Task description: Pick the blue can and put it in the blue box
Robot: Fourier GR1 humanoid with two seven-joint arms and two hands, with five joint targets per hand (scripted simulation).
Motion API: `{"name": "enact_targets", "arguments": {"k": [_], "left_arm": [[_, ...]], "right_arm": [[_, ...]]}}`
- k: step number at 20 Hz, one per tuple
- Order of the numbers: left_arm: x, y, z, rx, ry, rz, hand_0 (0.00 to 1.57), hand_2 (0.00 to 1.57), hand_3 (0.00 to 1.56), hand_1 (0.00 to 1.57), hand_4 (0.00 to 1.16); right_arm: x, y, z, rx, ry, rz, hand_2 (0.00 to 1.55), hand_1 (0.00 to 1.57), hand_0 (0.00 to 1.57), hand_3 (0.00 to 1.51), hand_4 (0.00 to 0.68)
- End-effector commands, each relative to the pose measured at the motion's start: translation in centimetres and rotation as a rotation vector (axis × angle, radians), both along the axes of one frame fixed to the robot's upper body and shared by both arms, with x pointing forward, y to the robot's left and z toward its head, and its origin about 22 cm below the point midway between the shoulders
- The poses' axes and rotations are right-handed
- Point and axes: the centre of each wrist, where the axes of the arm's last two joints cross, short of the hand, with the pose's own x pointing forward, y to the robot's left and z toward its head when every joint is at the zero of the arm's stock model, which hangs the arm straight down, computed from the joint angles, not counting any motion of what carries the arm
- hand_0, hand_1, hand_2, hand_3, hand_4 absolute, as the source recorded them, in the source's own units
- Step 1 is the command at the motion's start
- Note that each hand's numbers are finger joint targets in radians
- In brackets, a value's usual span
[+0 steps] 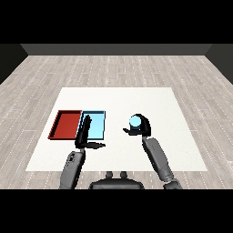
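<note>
The blue can (pixel 134 121) is round and smooth with a pale shiny top. The right hand (pixel 142 127) is curled around it, well to the right of the light blue tray (pixel 98 124). That tray is flat and square-cornered with a low rim. The red tray (pixel 65 124) touches its left side. The left hand (pixel 84 133), fingers straight, reaches over the blue tray's near left edge. All sit on a white table (pixel 159 104).

We see bare worktop (pixel 113 102) between the right hand (pixel 142 127) and the blue tray (pixel 96 125); the left hand (pixel 84 132) overlaps the tray's left edge.
</note>
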Motion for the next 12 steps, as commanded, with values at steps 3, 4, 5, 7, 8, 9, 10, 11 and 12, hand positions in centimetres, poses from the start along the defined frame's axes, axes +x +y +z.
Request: {"name": "enact_targets", "arguments": {"k": [3,4,5,7,8,9,10,11,12], "left_arm": [[0.0,-1.6,-0.2,-0.035,0.026,-0.015,0.00,0.00,0.00,0.00,0.00],[1.1,-2.4,-1.4,-0.022,0.020,-0.021,0.00,0.00,0.00,0.00,0.00],[0.4,-2.4,0.8,-0.028,0.034,-0.036,0.00,0.00,0.00,0.00,0.00],[1.3,-4.0,-1.2,-0.042,0.041,-0.053,0.00,0.00,0.00,0.00,0.00],[0.1,-4.8,-0.8,-0.050,0.042,-0.080,0.00,0.00,0.00,0.00,0.00],[1.6,-4.4,1.3,-0.073,0.035,-0.084,0.00,0.00,0.00,0.00,0.00],[0.9,-3.0,-1.0,-0.062,0.037,-0.094,0.00,0.00,0.00,0.00,0.00],[3.3,-5.1,0.0,-0.061,0.023,-0.069,0.00,0.00,0.00,0.00,0.00],[1.8,-5.4,1.2,-0.039,0.015,-0.101,0.00,0.00,0.00,0.00,0.00]], "right_arm": [[-0.3,-0.3,1.5,0.004,-0.028,0.029,1.46,1.45,1.45,1.36,0.567],[1.7,-0.4,2.4,0.000,-0.035,0.034,1.46,1.46,1.46,1.37,0.566],[1.5,1.1,0.6,0.001,-0.052,0.029,1.47,1.47,1.47,1.37,0.565],[-0.4,1.4,1.8,0.006,-0.020,0.035,1.47,1.47,1.47,1.38,0.564],[1.9,1.2,3.0,-0.007,-0.033,0.025,1.47,1.47,1.47,1.38,0.560],[2.1,1.4,0.9,0.011,-0.039,0.040,1.47,1.46,1.46,1.38,0.552],[1.9,1.1,3.4,-0.024,-0.031,0.025,1.47,1.45,1.45,1.38,0.550],[1.0,2.9,2.0,-0.007,-0.038,0.047,1.47,1.45,1.45,1.38,0.555],[0.1,3.7,2.5,-0.006,-0.044,0.063,1.47,1.45,1.45,1.38,0.562]]}}
